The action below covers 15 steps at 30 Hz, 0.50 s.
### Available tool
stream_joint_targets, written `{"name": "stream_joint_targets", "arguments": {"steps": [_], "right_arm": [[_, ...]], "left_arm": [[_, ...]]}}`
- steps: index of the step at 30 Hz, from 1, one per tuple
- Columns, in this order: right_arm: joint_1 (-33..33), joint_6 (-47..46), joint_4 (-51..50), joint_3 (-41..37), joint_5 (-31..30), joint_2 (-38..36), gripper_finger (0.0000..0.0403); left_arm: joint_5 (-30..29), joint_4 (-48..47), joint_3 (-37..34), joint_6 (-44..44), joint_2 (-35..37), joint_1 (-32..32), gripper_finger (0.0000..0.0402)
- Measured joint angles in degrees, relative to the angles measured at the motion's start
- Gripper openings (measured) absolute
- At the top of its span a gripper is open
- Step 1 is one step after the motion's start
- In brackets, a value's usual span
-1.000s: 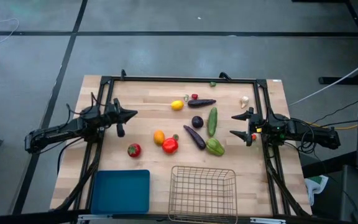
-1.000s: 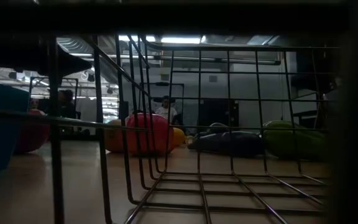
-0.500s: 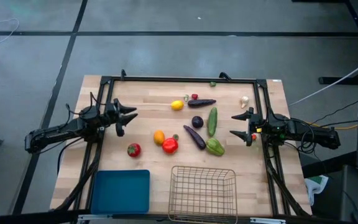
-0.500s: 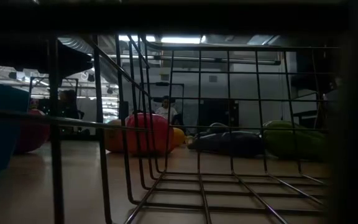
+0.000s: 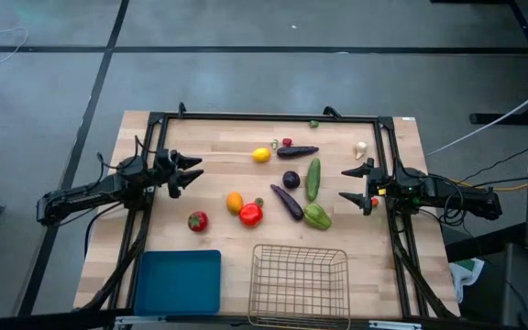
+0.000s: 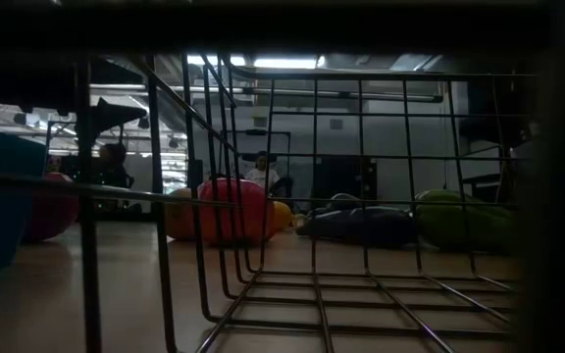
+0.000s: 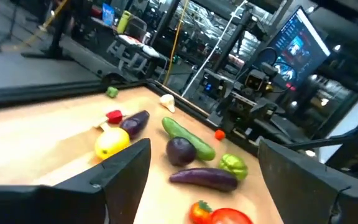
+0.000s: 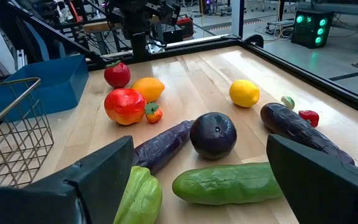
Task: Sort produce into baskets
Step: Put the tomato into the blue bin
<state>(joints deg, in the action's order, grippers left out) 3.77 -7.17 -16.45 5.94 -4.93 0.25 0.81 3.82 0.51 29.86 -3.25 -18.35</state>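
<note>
1. Between my two grippers, on the bare wooden table (image 5: 218,147), all the produce lies loose; the solid blue plastic tray (image 5: 179,280) and bare wire-mesh basket (image 5: 300,283) sit at the near edge, nothing in them.
2. Ahead of my right gripper (image 5: 357,184), fingers spread wide and holding nothing, the long green cucumber (image 5: 313,178) lies lengthwise toward the far edge; the slim purple eggplant (image 5: 287,201) runs diagonally.
3. My left gripper (image 5: 188,172) hovers with jaws apart, nothing held.
4. The right wrist view shows the round dark-purple eggplant (image 8: 212,135) close to that slim one.
</note>
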Motion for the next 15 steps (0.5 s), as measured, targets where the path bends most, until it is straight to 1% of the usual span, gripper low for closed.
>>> {"name": "stream_joint_targets", "arguments": {"steps": [4, 7, 11, 15], "right_arm": [[0.0, 0.0, 0.0, 0.0, 0.0, 0.0, 0.0365], [0.0, 0.0, 0.0, 0.0, 0.0, 0.0, 0.0365], [0.0, 0.0, 0.0, 0.0, 0.0, 0.0, 0.0365], [0.0, 0.0, 0.0, 0.0, 0.0, 0.0, 0.0365]], "left_arm": [[4.3, 3.3, 0.0, -2.8, 0.0, 0.0, 0.0292], [4.8, 6.5, 0.1, -2.9, 0.0, 0.0, 0.0292], [4.8, 3.8, 3.1, -3.2, -1.1, 0.0, 0.0292], [4.8, -3.3, 10.1, -5.0, -5.3, 0.2, 0.0292]]}}
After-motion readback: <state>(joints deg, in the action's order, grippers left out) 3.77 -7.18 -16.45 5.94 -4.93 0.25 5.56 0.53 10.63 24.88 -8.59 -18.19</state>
